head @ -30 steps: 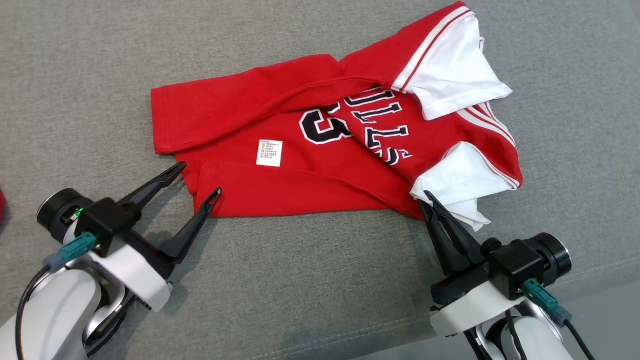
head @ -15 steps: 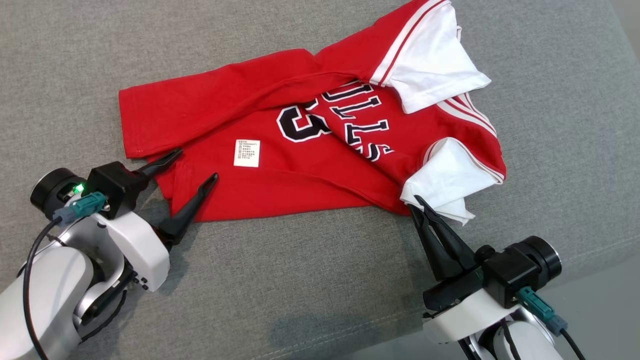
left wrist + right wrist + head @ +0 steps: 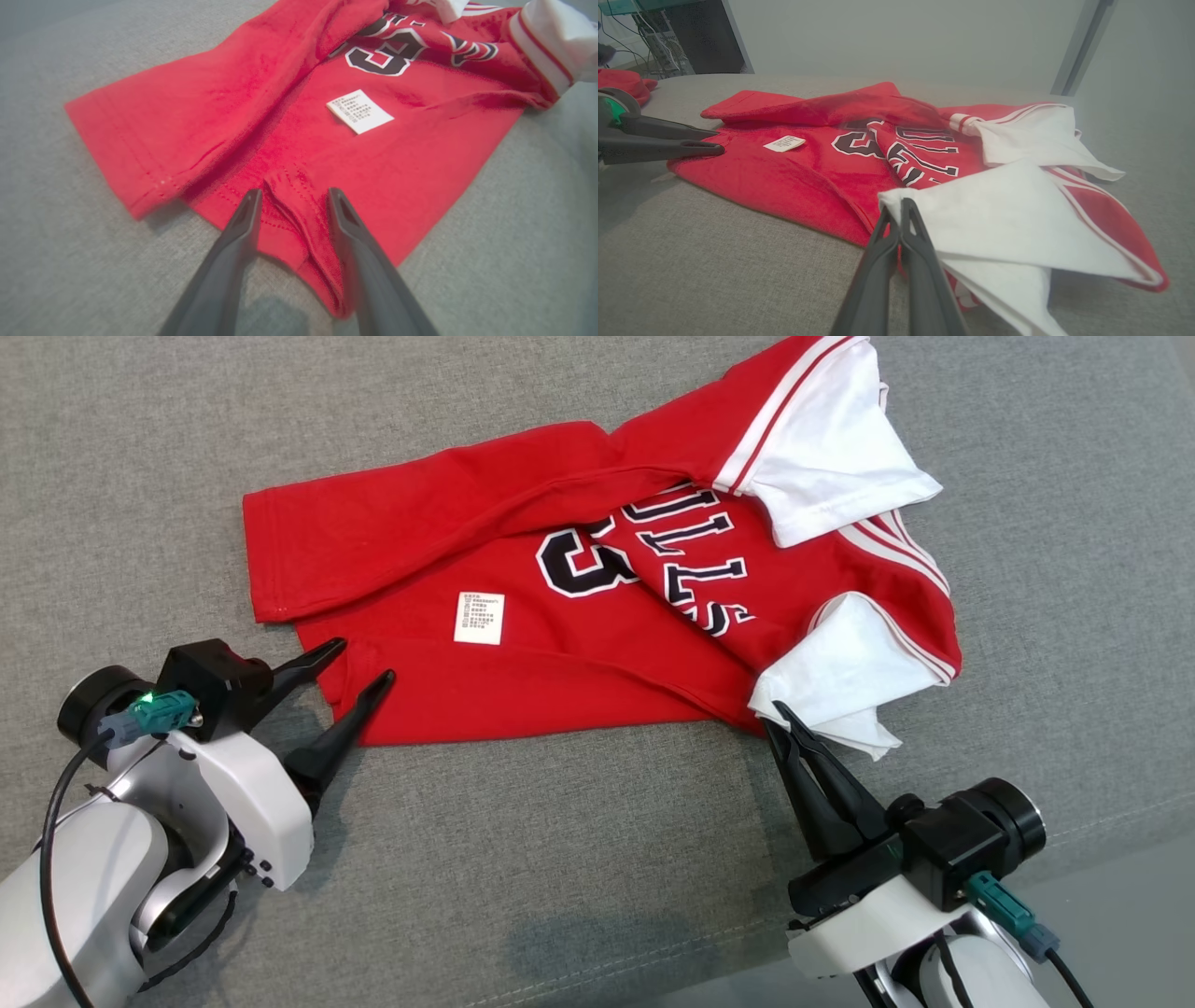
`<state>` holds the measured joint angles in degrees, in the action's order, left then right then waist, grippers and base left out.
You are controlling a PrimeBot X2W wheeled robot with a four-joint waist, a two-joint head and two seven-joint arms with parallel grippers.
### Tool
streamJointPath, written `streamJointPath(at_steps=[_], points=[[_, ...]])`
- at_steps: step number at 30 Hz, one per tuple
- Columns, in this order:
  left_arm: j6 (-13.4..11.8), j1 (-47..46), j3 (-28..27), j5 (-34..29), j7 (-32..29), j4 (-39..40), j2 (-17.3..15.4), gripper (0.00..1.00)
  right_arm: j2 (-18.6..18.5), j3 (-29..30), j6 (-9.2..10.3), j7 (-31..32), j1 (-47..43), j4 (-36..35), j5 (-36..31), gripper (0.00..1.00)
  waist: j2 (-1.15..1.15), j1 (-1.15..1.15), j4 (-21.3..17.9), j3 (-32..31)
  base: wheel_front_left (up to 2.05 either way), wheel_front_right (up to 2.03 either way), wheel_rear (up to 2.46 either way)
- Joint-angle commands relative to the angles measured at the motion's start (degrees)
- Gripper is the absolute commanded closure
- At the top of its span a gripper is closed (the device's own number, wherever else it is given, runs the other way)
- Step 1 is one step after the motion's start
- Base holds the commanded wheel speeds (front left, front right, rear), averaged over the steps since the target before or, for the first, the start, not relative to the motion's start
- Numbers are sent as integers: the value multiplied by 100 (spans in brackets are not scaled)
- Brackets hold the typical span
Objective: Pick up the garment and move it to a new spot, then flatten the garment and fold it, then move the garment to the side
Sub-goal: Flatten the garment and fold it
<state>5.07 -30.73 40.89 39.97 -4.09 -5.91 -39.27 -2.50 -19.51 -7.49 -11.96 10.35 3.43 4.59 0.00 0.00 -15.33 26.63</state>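
**Operator:** Report the position of the garment (image 3: 420, 532).

**Technician:** The red garment lies crumpled and partly folded over itself on the grey cushion (image 3: 597, 877). Its white care label (image 3: 479, 618) faces up. All positions below are given from this label.

**Operator:** Report the left gripper (image 3: 364, 660).

**Technician:** It is near the label, at the hem (image 3: 285, 219) corner on the label's robot-left side. The fingers stand partly apart and straddle a raised ridge of hem cloth. One finger touches the ridge, and the other stands just beside it. The ridge is not clamped.

**Operator:** Report the right gripper (image 3: 777, 709).

**Technician:** It is well apart from the label, on the far side of the black lettering (image 3: 653, 560). The fingers are pressed together with no visible gap. Their tips meet the corner of the nearer white sleeve (image 3: 845, 663). Cloth is caught between them.

**Operator:** Report the second sleeve (image 3: 831, 476).

**Technician:** It is also beyond the lettering from the label, and farther from the right gripper than the nearer sleeve. It lies spread open with the white side up.
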Motion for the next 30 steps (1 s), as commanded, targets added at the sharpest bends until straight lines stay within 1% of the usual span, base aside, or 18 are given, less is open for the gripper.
streamJointPath(at_steps=[1,4,6,10,11,12,13,15,16,17,21,22,24,25,27,28,29,30], points=[[42,-48,-202,86,-22,144,-225,18,-38,-156,0,-41,79,-79,43,100,0,0,-11,-8,0,0,0],[48,-69,-189,115,-42,154,-209,18,-38,-183,0,-38,98,-64,50,100,0,0,-46,-24,0,0,0],[29,-78,-195,112,-37,167,-214,9,-38,-202,0,-36,93,-59,53,100,0,0,-86,-36,0,0,0],[-25,-76,-218,148,-37,193,-205,14,-38,-238,0,-41,61,-57,66,100,0,0,-195,-60,0,0,0],[-39,-78,-225,156,-38,199,-204,21,-38,-245,0,-44,46,-59,70,100,0,0,-217,-64,0,0,0],[-54,-75,-226,158,-46,206,-206,31,-38,-249,0,-47,32,-58,73,100,0,0,-240,-67,0,0,0],[-54,-75,-226,158,-46,206,-206,31,-38,-249,0,-47,32,-58,73,100,0,0,-240,-67,0,0,0],[-84,-52,-238,205,-69,220,-203,38,-38,-259,0,-58,8,-56,110,100,0,0,-291,-77,0,0,0],[-106,-33,-255,250,-85,225,-201,47,-38,-264,0,-64,-4,-61,119,100,0,0,-310,-80,0,0,0],[-124,-22,-274,290,-91,229,-196,52,-38,-264,0,-71,-17,-68,129,100,0,0,-325,-82,0,0,0],[-142,-4,-338,400,-83,239,-211,58,-38,-248,0,-93,-49,-80,143,100,0,0,-339,-81,0,0,0],[-140,-3,-345,396,-56,251,-218,64,-38,-237,0,-98,-54,-81,146,100,0,0,-328,-83,0,0,0],[-123,-4,-337,370,-13,264,-238,87,-38,-199,0,-108,-57,-76,159,100,0,0,-282,-83,0,0,0],[-112,-4,-336,371,20,264,-232,90,-38,-175,0,-114,-53,-67,164,100,0,0,-246,-91,0,0,0],[-92,-13,-342,347,109,256,-234,85,-38,-151,0,-121,-24,-47,175,100,0,0,-167,-106,0,0,0],[-81,-15,-358,348,177,249,-227,86,-38,-133,0,-123,0,-34,174,100,0,0,-122,-119,0,0,0],[-67,-25,-364,308,261,244,-237,98,-38,-109,0,-126,36,-15,178,100,0,0,-73,-136,0,0,0],[-50,-25,-380,304,361,237,-226,100,-38,-79,0,-128,76,7,185,100,0,0,-19,-157,0,0,0]])
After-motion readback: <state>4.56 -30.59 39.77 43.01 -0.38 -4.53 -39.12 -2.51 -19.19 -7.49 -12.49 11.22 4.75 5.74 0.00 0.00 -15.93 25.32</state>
